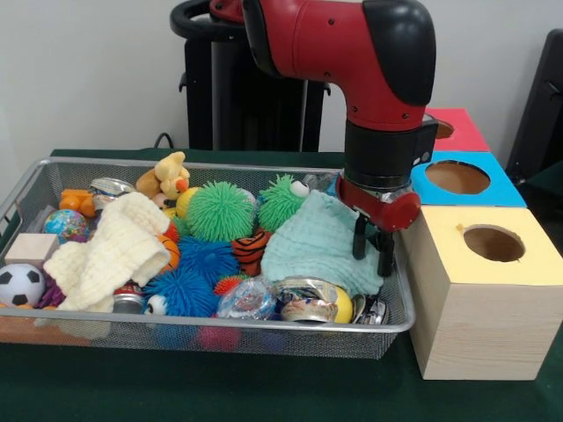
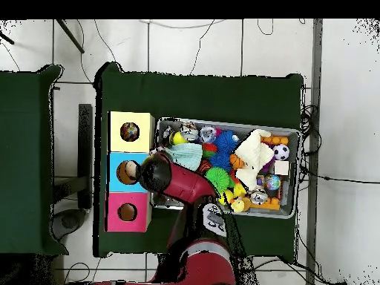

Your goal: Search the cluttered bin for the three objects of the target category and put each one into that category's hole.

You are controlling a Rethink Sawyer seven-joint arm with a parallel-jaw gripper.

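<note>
Over the bin's point(image 1: 398, 327) end by the boxes hangs the gripper point(image 1: 374, 251).
Its fingers sit a little apart, holding nothing, just beside the green cloth point(image 1: 317, 246), maybe ready to grab it.

- A wire bin point(image 2: 291, 133) crowded with toys is sitting on the green surface point(image 2: 200, 93).
- Yellow point(image 2: 115, 132), blue point(image 2: 113, 172) and pink point(image 2: 111, 212) boxes are standing in a row beside it.
- The red arm point(image 2: 185, 185) is reaching over the bin's box-side end.
</note>
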